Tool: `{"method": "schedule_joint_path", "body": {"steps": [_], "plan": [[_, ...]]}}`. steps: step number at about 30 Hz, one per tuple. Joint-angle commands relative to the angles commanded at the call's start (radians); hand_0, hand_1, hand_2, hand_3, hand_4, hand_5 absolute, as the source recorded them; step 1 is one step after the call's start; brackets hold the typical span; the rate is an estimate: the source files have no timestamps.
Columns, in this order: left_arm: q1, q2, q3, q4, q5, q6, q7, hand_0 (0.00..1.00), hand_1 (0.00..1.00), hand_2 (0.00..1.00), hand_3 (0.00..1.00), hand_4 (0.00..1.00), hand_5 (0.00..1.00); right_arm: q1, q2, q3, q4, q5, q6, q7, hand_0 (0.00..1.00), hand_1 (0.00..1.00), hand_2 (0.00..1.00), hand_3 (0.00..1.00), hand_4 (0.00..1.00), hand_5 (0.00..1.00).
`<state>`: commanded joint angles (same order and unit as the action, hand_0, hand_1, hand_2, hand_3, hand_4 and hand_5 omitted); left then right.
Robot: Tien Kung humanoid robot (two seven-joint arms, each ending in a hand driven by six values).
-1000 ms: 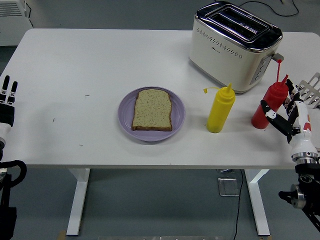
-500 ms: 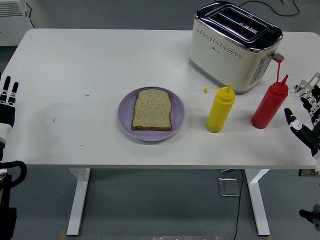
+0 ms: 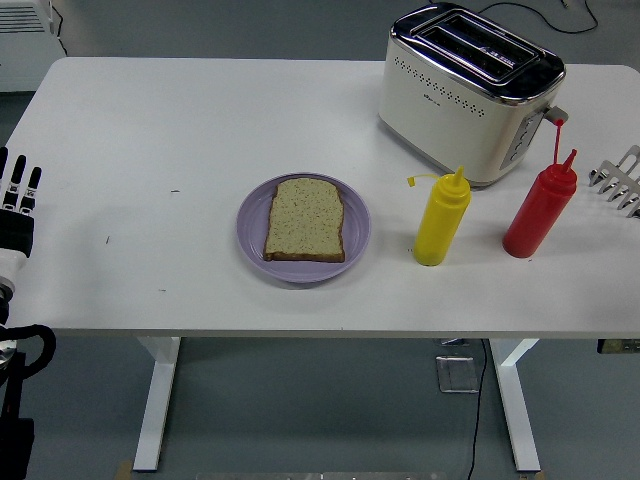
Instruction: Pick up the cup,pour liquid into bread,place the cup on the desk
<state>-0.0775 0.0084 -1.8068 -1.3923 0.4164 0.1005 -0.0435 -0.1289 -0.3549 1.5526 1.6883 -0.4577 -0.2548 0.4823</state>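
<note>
Head view is showing two soft plastic squeeze bottles, yellow (image 3: 441, 221) and red (image 3: 541, 208), standing right of the bread slice (image 3: 305, 220) on its lilac plate (image 3: 252, 235), likely light and best gripped mid-body, while the left hand (image 3: 15, 200) is resting open and empty at the left edge.

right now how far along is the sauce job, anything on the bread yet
The job looks over, though the bread on the purple plate is bare. Nothing is in hand; the left hand rests open at the table's left edge. Red bottle and yellow bottle stand upright, the red one just let go. No picking, pouring or placing seems to remain.
</note>
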Motion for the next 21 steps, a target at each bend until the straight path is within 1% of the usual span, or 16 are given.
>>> {"method": "schedule_joint_path", "body": {"steps": [1,3,4,5,6,7,8,12,13,14,18,19,21], "plan": [[0.000,0.000,0.001,0.000,0.000,0.000,0.000,0.784,0.735,0.733,0.688,0.512,0.998,0.002,0.004,0.022,-0.004,0.045,0.043,-0.012,0.844,0.786,0.836,0.889,0.760,0.609],[0.001,-0.001,0.006,0.001,0.000,-0.001,0.000,0.784,0.735,0.733,0.688,0.512,0.998,0.005,0.009,0.061,-0.020,0.130,0.126,-0.046,0.844,0.786,0.836,0.889,0.760,0.609],[0.001,-0.001,0.007,0.001,0.000,-0.001,0.000,0.784,0.735,0.733,0.688,0.512,0.998,0.006,0.010,0.069,-0.023,0.169,0.154,-0.054,0.844,0.786,0.836,0.889,0.760,0.609],[0.002,-0.001,0.008,0.001,0.000,-0.002,0.000,0.784,0.735,0.733,0.688,0.512,0.998,0.008,0.012,0.079,-0.028,0.217,0.180,-0.065,0.844,0.786,0.836,0.889,0.760,0.609],[0.002,-0.002,0.009,0.001,0.000,-0.002,0.000,0.784,0.735,0.733,0.688,0.512,0.998,0.009,0.013,0.085,-0.031,0.248,0.193,-0.073,0.844,0.786,0.836,0.889,0.760,0.609],[0.003,-0.002,0.009,0.001,0.000,-0.002,0.000,0.784,0.735,0.732,0.688,0.512,0.998,0.013,0.018,0.097,-0.038,0.286,0.205,-0.082,0.844,0.782,0.834,0.880,0.755,0.641],[0.004,-0.002,0.009,0.002,0.000,-0.002,0.000,0.784,0.735,0.732,0.688,0.512,0.998,0.014,0.020,0.101,-0.040,0.308,0.210,-0.085,0.844,0.782,0.834,0.880,0.755,0.641],[0.003,-0.002,0.011,0.001,0.002,-0.003,0.001,0.784,0.735,0.732,0.688,0.512,0.998,0.017,0.030,0.125,-0.053,0.330,0.231,-0.100,0.844,0.782,0.834,0.880,0.755,0.641],[0.002,-0.001,0.011,0.000,0.002,-0.003,0.001,0.784,0.735,0.733,0.688,0.513,0.998,0.017,0.031,0.128,-0.057,0.333,0.234,-0.108,0.844,0.784,0.825,0.863,0.736,0.704],[0.002,-0.001,0.011,0.000,0.003,-0.003,0.001,0.784,0.735,0.733,0.688,0.513,0.998,0.017,0.032,0.130,-0.059,0.336,0.234,-0.112,0.844,0.784,0.825,0.863,0.736,0.704],[-0.002,-0.001,0.012,-0.002,0.005,-0.004,0.001,0.784,0.735,0.733,0.688,0.513,0.998,0.019,0.035,0.128,-0.078,0.364,0.194,-0.139,0.844,0.784,0.825,0.863,0.736,0.704],[-0.003,-0.001,0.013,-0.002,0.005,-0.004,0.001,0.784,0.735,0.734,0.688,0.513,0.998,0.020,0.036,0.127,-0.082,0.368,0.184,-0.141,0.852,0.791,0.828,0.859,0.720,0.724],[-0.005,-0.002,0.014,-0.002,0.005,-0.004,0.001,0.784,0.735,0.734,0.688,0.513,0.998,0.020,0.038,0.125,-0.090,0.373,0.173,-0.146,0.852,0.791,0.828,0.859,0.720,0.724]]}}
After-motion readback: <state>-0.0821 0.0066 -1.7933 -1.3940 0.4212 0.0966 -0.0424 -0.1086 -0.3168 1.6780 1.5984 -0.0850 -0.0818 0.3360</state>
